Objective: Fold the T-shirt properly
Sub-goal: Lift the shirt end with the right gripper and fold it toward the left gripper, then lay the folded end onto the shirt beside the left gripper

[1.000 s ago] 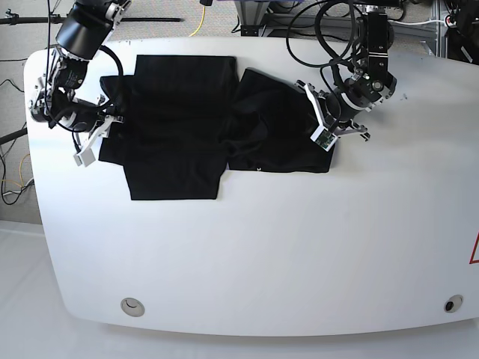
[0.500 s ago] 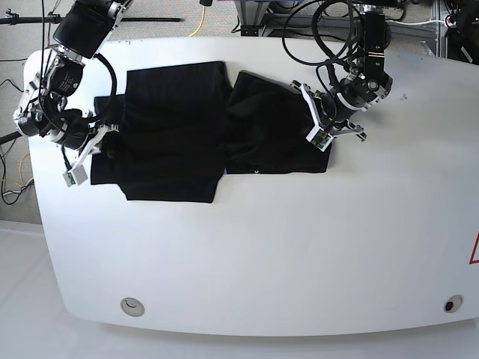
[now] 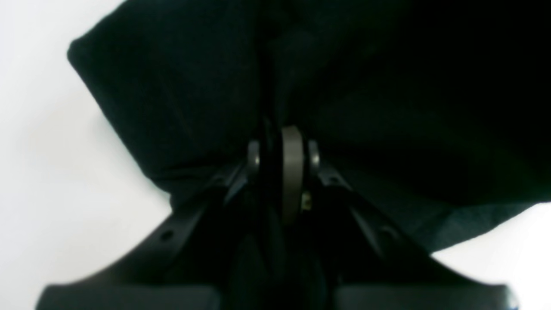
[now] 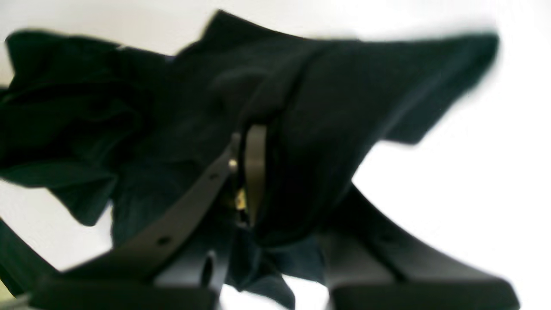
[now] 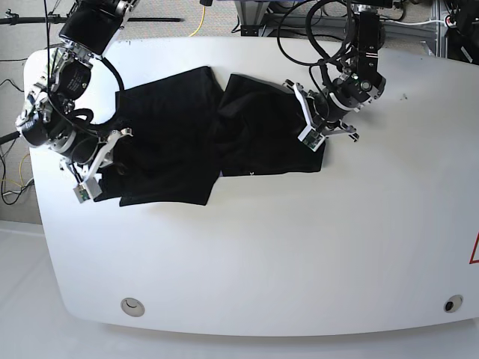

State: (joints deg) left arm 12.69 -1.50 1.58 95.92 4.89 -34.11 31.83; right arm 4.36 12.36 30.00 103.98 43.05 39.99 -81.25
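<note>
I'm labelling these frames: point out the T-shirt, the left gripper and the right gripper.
T-shirt (image 5: 168, 142): base view, on the flat black middle panel.
left gripper (image 3: 282, 144): left wrist view, between the fingertips pinched on cloth.
right gripper (image 4: 245, 146): right wrist view, between the fingertips clamped on a cloth fold.

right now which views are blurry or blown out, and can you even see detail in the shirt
Base view: sharp and evenly lit, though the T-shirt reads as flat black. Left wrist view: soft, the table overexposed, the cloth nearly featureless. Right wrist view: blurred, especially the cloth's edges, background washed white; only faint folds show.
</note>
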